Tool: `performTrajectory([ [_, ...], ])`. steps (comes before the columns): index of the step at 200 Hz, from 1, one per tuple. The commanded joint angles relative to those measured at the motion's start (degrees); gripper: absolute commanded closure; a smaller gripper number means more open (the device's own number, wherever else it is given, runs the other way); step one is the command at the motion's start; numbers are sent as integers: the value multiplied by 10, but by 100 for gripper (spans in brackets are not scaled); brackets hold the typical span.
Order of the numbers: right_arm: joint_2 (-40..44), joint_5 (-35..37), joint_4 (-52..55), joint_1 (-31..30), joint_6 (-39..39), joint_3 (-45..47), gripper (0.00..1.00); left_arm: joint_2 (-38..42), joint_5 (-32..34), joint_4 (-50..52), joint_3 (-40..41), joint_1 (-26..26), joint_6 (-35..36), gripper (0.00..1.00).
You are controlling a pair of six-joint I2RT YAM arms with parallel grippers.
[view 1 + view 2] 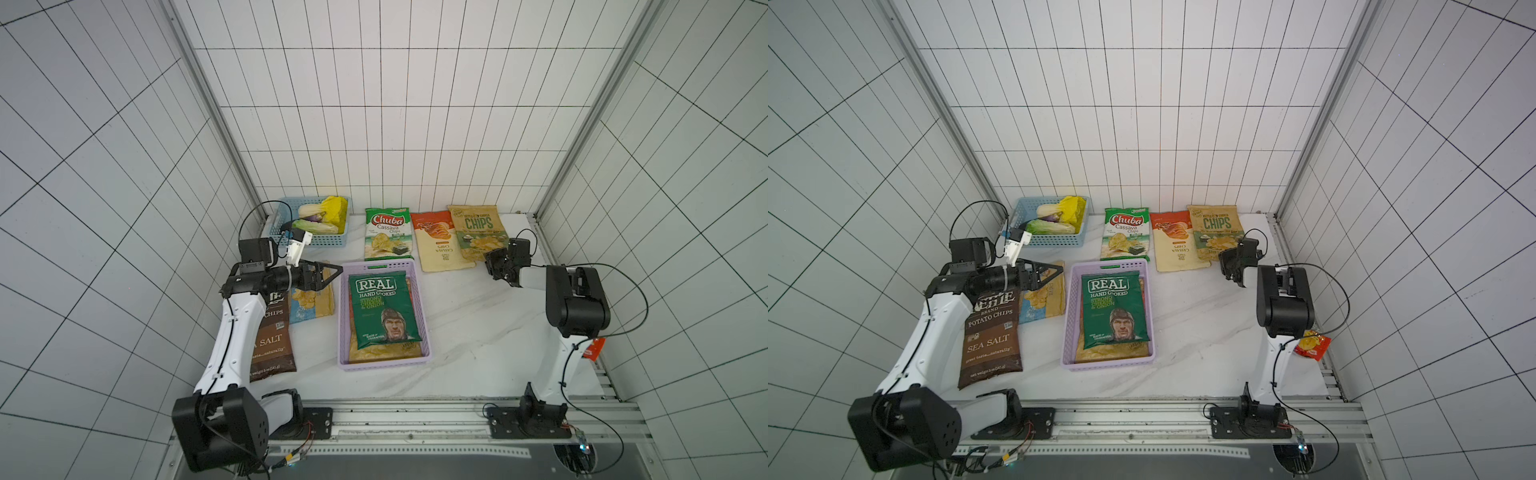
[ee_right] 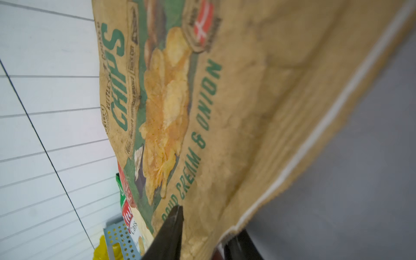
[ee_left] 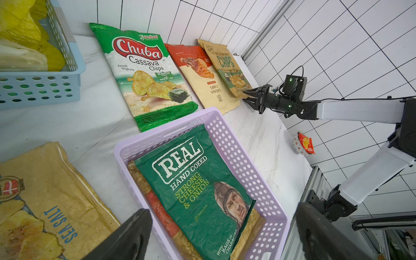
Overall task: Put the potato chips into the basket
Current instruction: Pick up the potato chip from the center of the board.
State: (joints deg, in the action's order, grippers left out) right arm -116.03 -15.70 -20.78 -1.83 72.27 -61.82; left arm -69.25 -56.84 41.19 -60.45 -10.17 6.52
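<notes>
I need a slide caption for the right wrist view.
Right gripper straddling the edge of the sour cream and onion chips bag.

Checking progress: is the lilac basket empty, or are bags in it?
Not empty. The dark green REAL bag lies flat inside the lilac basket, on top of a tan bag whose edge shows beneath it.

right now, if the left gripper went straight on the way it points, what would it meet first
Probably the REAL bag in the lilac basket: the left wrist view shows it between the open fingers of the left gripper. Depth is unclear; the rim could come first.
</notes>
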Motion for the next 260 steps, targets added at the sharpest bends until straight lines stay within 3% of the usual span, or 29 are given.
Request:
performTrajectory([
  [1,-4,1,-23,6,4,-4,85,9,-1,-13,8,2,-2,2],
  [14,14,5,-18,5,-7,-3,100,9,-2,-13,8,2,-2,2],
  [67,112,11,25,5,-59,-16,100,10,-5,-14,9,2,-1,2],
  [127,272,48,193,-24,-181,-92,100,9,-1,-20,13,2,-3,2],
  [171,335,56,308,-58,-275,-183,100,7,2,-24,14,2,-5,2],
  [200,366,66,363,-91,-316,-242,100,7,11,-27,15,2,-9,2],
  [226,361,12,399,-119,-317,-302,100,8,23,-32,16,2,-14,2],
  [260,352,3,438,-199,-328,-360,100,7,51,-44,18,2,-28,2],
])
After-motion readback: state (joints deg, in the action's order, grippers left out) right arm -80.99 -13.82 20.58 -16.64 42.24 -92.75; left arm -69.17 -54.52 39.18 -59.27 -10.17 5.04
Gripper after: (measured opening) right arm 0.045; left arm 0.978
